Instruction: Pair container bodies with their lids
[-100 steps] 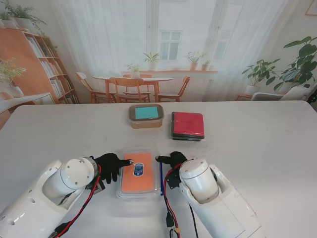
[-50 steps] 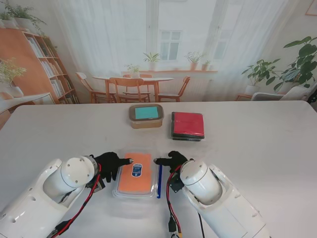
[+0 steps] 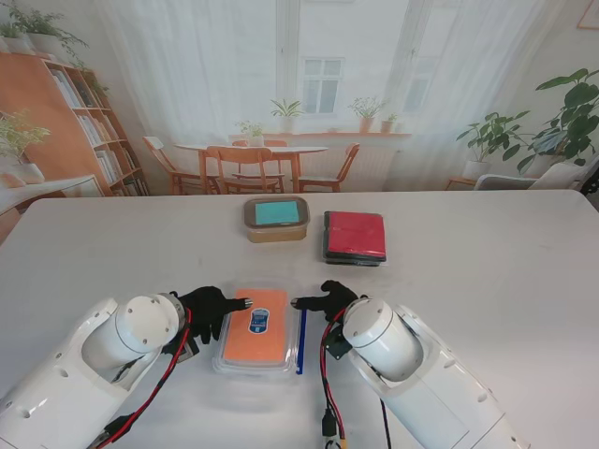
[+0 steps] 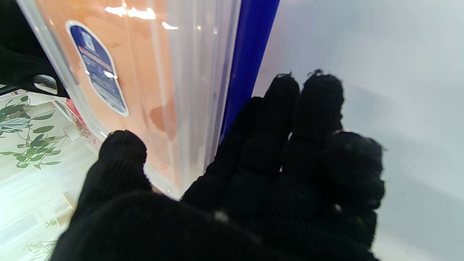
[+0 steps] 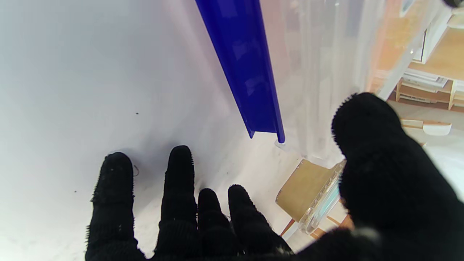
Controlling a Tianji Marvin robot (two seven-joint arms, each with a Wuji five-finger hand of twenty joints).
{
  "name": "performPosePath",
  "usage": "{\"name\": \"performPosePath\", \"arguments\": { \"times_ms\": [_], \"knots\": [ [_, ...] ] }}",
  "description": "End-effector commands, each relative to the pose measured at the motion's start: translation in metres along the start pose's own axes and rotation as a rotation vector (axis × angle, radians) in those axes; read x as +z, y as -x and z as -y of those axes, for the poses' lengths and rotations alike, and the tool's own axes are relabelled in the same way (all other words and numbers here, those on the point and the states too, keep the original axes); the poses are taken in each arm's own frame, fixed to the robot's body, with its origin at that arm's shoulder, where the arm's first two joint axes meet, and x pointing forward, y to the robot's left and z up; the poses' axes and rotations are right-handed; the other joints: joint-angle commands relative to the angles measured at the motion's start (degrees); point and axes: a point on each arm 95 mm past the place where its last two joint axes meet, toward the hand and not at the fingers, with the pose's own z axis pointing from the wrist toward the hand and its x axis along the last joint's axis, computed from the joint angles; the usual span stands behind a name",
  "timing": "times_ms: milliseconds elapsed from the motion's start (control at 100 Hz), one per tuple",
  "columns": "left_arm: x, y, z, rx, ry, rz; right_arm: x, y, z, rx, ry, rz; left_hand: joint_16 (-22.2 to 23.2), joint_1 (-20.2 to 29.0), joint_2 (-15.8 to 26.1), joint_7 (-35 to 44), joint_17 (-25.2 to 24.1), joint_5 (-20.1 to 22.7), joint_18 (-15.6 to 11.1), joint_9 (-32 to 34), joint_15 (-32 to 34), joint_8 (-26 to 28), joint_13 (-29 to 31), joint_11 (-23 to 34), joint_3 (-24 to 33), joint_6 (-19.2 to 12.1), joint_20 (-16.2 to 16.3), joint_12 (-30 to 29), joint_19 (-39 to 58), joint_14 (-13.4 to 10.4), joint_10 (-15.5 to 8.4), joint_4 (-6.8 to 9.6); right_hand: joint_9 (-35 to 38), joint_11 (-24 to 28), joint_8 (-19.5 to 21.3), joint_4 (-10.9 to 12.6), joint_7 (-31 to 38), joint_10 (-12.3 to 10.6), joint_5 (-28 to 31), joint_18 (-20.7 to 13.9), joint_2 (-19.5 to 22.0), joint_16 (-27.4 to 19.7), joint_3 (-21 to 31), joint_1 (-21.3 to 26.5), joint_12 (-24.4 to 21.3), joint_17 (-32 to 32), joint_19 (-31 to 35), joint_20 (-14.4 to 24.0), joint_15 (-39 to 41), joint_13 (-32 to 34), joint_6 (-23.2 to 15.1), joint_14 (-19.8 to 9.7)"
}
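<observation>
Two gloved hands flank the orange box [image 3: 257, 326], the left hand [image 3: 208, 310] touching its left edge and the right hand [image 3: 325, 301] just beside its blue clip [image 3: 301, 340]. The left is partly closed on that edge, the right is spread and holds nothing; the right wrist view shows its fingers [image 5: 179, 170] on bare table [image 3: 487, 281], thumb near the clear wall. The box lies between them, long axis running away from me, about equally near each. Farther off sit the teal tub [image 3: 276, 218] and red box [image 3: 355, 236].
</observation>
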Motion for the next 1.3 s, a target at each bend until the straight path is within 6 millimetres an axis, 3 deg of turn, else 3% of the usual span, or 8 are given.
{"name": "performPosePath", "arguments": {
  "times_ms": [0, 590, 770, 1290],
  "knots": [
    [-0.001, -0.006, -0.007, -0.009, 0.014, -0.026, 0.007, 0.041, 0.028, 0.0, -0.065, 0.111, -0.29, -0.06, -0.63, 0.79, 2.18, 1.47, -4.01, 0.99, 2.23, 0.04, 1.87, 1.15, -0.64, -4.17, -0.3, -0.51, 2.36, 5.29, -1.23, -0.18, -1.85, -0.7, -1.07, 2.74, 0.36, 0.77, -0.49, 2.5, -1.53, -7.5, 5.54, 8.51, -0.1, -1.15, -8.42, -3.0, -15.55, -6.56, -0.08, 11.34],
    [-0.016, 0.008, 0.001, -0.05, -0.048, -0.022, 0.001, 0.037, 0.017, 0.006, -0.025, 0.076, -0.18, 0.18, -0.76, -1.78, 5.63, 1.52, -4.86, 1.58, 3.45, -0.66, 3.77, 1.8, -0.66, -6.54, -0.95, -0.27, 4.13, 5.15, -0.64, -0.24, -2.04, -0.1, -1.65, 2.95, 0.66, 0.96, -0.26, 2.3, -0.59, -7.29, 4.84, 8.93, 1.12, -1.05, -8.18, -2.42, -15.42, -6.34, 0.25, 11.12],
    [-0.02, 0.013, 0.004, -0.059, -0.065, -0.011, 0.002, 0.036, 0.018, 0.006, -0.029, 0.073, 0.47, 0.47, -0.65, 2.09, 10.46, 2.18, -8.61, 3.51, 8.41, 3.23, 7.24, 6.37, -0.69, -5.86, -4.33, 1.9, 10.45, 3.5, -2.6, -0.22, -2.06, -0.08, -1.77, 2.97, 0.72, 0.9, -0.24, 2.35, -0.42, -7.26, 4.7, 9.01, 1.36, -1.16, -8.25, -2.37, -15.39, -6.44, 0.26, 11.07],
    [-0.019, -0.002, -0.002, -0.067, -0.022, -0.072, -0.009, 0.036, 0.018, 0.001, 0.01, 0.031, 0.72, 0.5, -0.55, 6.33, 12.14, 1.25, -9.7, 4.21, 9.64, 5.4, 8.54, 7.63, -0.66, -5.51, -6.12, 2.7, 12.46, 2.9, -3.31, -0.18, -2.12, 0.14, -2.07, 3.01, 1.1, 1.0, 0.24, 2.18, 0.43, -7.37, 4.14, 8.33, 2.23, -1.91, -8.64, -2.37, -15.64, -6.82, 0.28, 10.97]
  ]
}}
